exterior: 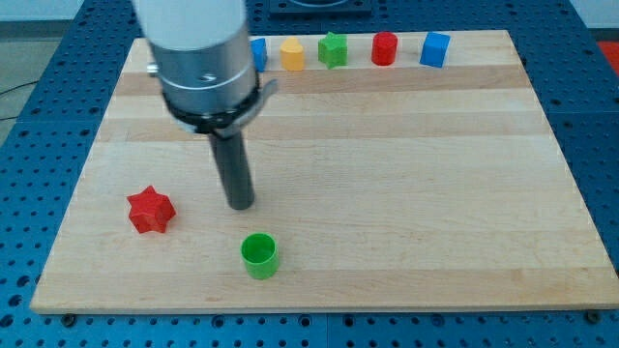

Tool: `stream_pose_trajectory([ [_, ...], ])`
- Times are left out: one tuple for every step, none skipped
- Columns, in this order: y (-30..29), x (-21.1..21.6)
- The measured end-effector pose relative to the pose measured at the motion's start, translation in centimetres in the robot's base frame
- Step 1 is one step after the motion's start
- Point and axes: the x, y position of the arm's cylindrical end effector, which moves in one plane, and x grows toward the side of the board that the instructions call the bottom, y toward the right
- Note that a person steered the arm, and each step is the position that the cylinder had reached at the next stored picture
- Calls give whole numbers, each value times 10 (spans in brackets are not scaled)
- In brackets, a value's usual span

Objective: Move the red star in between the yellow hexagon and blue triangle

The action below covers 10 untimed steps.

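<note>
- My tip (240,205) rests on the board (406,193), touching no block (a bare rod, holding nothing).
- Red star (150,210) lies to its left, apart.
- Green cylinder (258,255) sits just below.
- Yellow hexagon (292,53) and a half-hidden blue block (258,54) stand along the top edge.

- Blue block (258,53) at the view's top mostly hidden behind the arm's grey body (198,48); shape not readable.
- Arm's grey body cut off by the top edge.
- Board (387,174) corners at the bottom in view.
</note>
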Motion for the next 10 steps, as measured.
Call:
stream_pose_trajectory([
  [-7, 0],
  [-8, 19],
  [-65, 31],
  [-99, 4],
  [-108, -18],
  [-112, 19],
  [-161, 21],
  [-165, -25],
  [-129, -39],
  [-117, -31],
])
